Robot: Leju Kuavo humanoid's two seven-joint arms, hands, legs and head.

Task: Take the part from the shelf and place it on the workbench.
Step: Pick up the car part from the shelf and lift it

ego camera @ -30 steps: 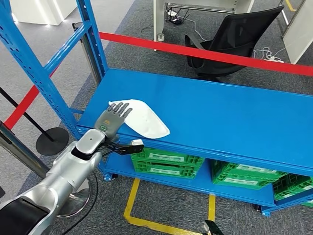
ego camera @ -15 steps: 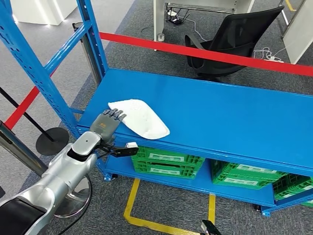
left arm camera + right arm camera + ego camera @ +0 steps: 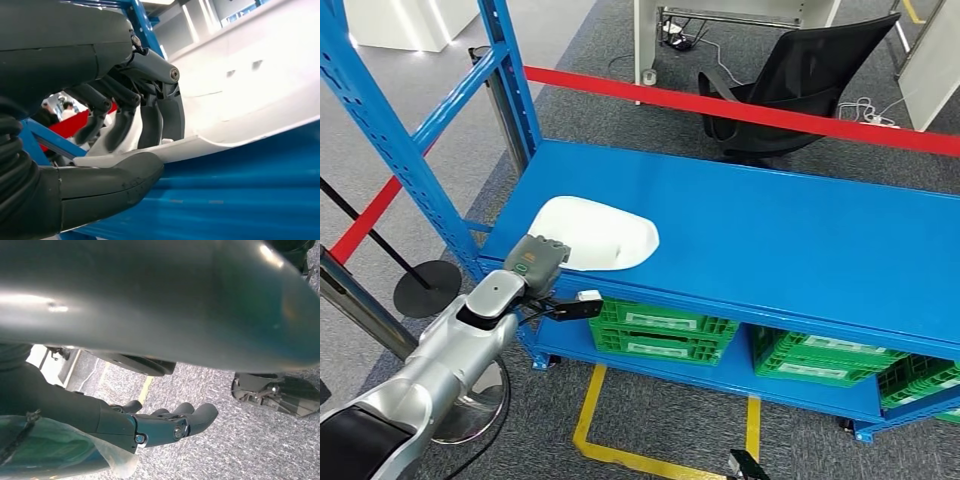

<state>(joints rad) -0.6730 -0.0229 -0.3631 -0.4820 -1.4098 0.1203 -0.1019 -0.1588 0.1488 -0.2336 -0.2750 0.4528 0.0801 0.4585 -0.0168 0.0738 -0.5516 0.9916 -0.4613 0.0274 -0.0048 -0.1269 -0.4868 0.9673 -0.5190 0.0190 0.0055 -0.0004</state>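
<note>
My left hand (image 3: 533, 262) is clamped on the white part's (image 3: 595, 232) near edge, thumb underneath, ready to lift it off the shelf (image 3: 773, 230).

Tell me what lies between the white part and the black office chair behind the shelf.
In the head view, bare blue shelf top, then the red barrier tape crossing in front of the office chair, lie beyond the white part.

Left hand (image 3: 535, 262) fingers, flat on top of white part (image 3: 595, 235) before, now curled over its near edge, thumb beneath. Part turned on shelf (image 3: 773, 240), far end swung away from hand.
</note>
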